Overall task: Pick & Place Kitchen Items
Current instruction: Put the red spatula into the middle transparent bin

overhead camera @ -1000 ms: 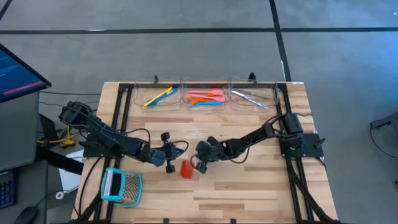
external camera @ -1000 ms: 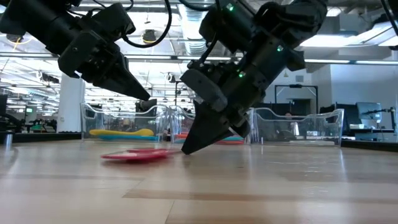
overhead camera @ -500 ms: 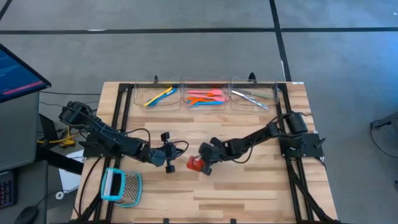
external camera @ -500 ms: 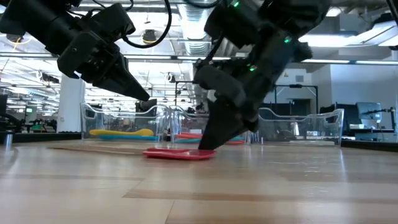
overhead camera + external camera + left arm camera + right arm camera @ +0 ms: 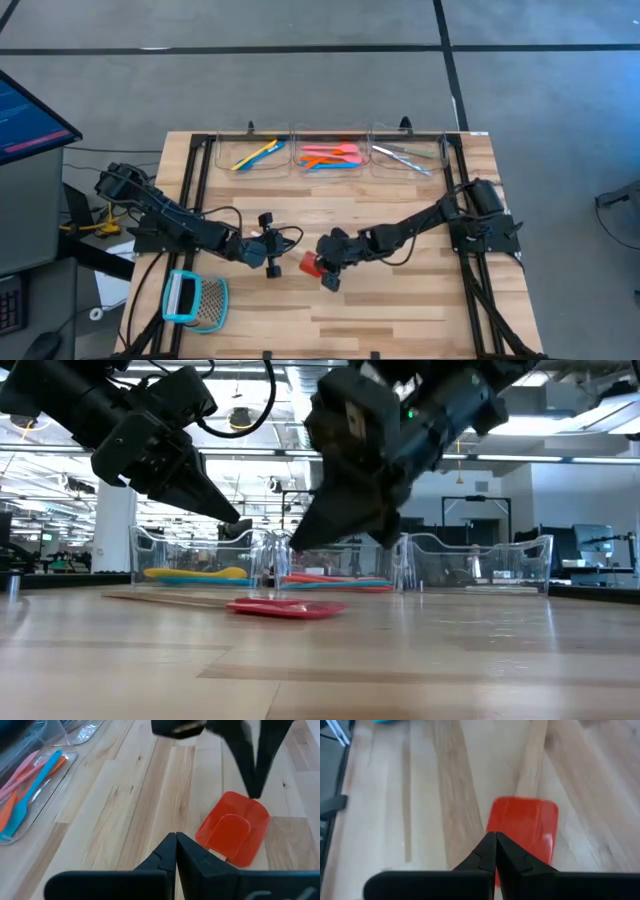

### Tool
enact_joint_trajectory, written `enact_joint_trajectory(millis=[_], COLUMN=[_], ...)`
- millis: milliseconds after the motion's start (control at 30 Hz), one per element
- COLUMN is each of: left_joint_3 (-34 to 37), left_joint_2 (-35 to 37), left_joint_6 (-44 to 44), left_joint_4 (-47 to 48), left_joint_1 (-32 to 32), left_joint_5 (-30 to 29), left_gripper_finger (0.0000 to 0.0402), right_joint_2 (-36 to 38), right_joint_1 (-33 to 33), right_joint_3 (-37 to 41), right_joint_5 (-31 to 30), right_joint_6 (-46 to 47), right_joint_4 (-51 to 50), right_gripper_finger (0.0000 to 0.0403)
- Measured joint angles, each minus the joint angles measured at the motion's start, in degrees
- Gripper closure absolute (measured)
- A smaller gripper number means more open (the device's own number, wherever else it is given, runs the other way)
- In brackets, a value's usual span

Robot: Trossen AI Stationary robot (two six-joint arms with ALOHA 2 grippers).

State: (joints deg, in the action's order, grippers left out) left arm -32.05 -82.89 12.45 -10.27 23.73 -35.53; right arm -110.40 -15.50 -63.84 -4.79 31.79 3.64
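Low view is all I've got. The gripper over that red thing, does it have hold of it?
Observer: No. The right wrist view shows the right gripper shut on nothing; the red-headed spatula lies flat on the wood past its tips.
Operator: And the other arm?
Observer: From above, that is the left arm; the left gripper is shut too, pointing at the spatula from the opposite side.
Operator: Anything nearer the camera I can't see?
Observer: A teal-framed mesh tool lies at the table's near left corner.
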Motion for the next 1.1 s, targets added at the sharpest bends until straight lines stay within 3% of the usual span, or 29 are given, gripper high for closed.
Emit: enact_joint_trajectory(millis=[100,267,567,700,1100], left_joint_3=[0.0,0.0,2.8,4.7,7.5], left_joint_2=[0.0,0.0,0.0,0.0,0.0], left_joint_6=[0.2,4.2,17.1,19.4,23.0], left_joint_4=[0.0,1.9,8.1,7.9,7.2], left_joint_1=[0.0,0.7,3.4,3.3,2.4], left_joint_5=[0.4,8.2,6.9,3.4,3.4], left_gripper_finger=[0.0399,0.0399,0.0399,0.0399,0.0399], right_joint_2=[-2.6,-5.4,-4.9,-5.2,-5.2], right_joint_1=[-0.5,-1.1,-1.4,-1.8,-2.5], right_joint_3=[-0.9,-4.2,-5.1,-5.1,-5.1], right_joint_5=[0.6,0.9,1.1,1.9,2.0], right_joint_6=[0.9,0.9,-0.2,0.3,1.9], right_joint_4=[3.5,1.8,2.2,1.9,1.8], right_gripper_finger=[0.0403,0.0403,0.0403,0.0403,0.0403])
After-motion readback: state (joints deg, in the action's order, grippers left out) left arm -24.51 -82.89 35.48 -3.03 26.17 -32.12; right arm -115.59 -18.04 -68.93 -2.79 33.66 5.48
